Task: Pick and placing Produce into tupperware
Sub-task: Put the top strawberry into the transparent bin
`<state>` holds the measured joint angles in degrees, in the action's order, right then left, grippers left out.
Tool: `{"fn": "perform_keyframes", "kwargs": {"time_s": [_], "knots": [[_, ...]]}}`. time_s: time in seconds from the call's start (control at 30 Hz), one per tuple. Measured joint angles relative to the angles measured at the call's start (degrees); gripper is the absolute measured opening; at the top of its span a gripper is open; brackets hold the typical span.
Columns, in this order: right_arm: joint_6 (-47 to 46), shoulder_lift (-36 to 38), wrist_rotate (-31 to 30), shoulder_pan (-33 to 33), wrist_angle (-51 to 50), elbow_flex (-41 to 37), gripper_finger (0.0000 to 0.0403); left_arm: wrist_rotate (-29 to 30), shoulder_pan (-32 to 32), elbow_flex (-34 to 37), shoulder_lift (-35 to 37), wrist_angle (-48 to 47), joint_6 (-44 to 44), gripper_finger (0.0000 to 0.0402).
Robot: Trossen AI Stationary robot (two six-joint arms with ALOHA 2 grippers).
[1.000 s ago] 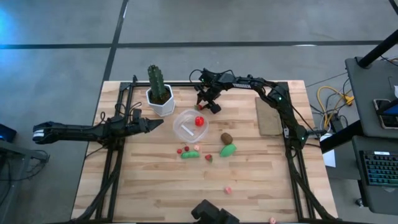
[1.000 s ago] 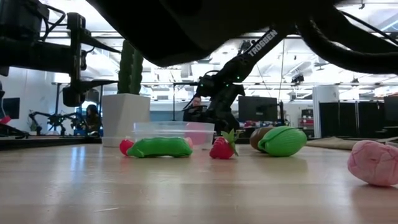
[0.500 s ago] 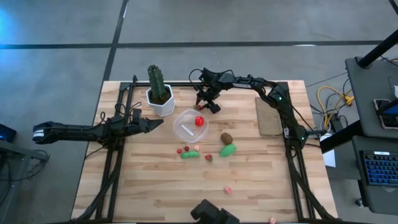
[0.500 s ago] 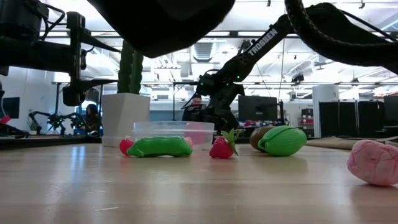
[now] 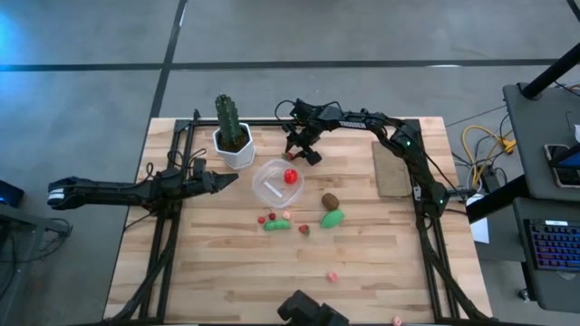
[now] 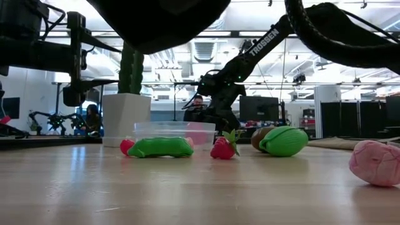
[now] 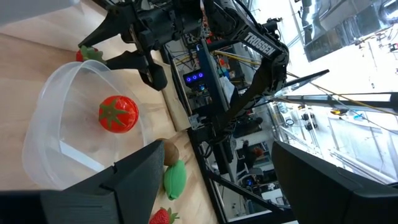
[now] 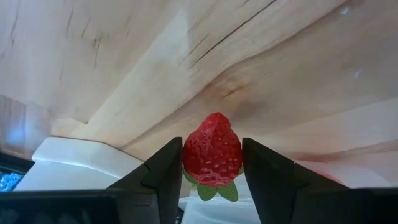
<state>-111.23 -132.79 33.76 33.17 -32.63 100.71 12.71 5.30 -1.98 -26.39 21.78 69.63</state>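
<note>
Found the left gripper parked just left of the tupperware, fingers spread wide with nothing between them. Noted no shift in it against either earlier high picture. Passed the cactus pot standing just behind and to the left of the container, untouched.

Saw in the tupperware one red tomato and a white strip, exactly as a second ago. Counted nothing new inside.

Located the right gripper just behind the container's far rim, clamped narrowly on a strawberry, the fruit filling the small gap between the fingers. Compared with a second ago: had risen a little in the low view and drawn slightly toward the table's far edge in the high one. Detected almost no further motion over the last half second. Judged from this that the berry was lifted clear of the wood and poised for the carry over the rim, with the drop not yet made.

Found the loose produce in front of the container unmoved throughout: two tiny red bits, a pea pod, a second strawberry, a kiwi, a green piece, and a pink bit nearer the front edge. Left much of the task open, then.

Ended at the brown mat on the right, bare.
</note>
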Motion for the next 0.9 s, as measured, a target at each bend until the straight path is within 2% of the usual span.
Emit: {"fn": "perform_keyframes", "kwargs": {"time_s": [0.63,0.9], "knots": [[1.42,0.39,1.01,0.21,-0.55,0.00,0.0152,-0.37,0.00,0.00,0.00,-0.01,0.13,0.0283],[4.38,2.86,-0.21,2.57,-1.72,0.00,0.0152,-0.43,0.00,0.00,0.00,0.00,0.09,0.0283]]}}
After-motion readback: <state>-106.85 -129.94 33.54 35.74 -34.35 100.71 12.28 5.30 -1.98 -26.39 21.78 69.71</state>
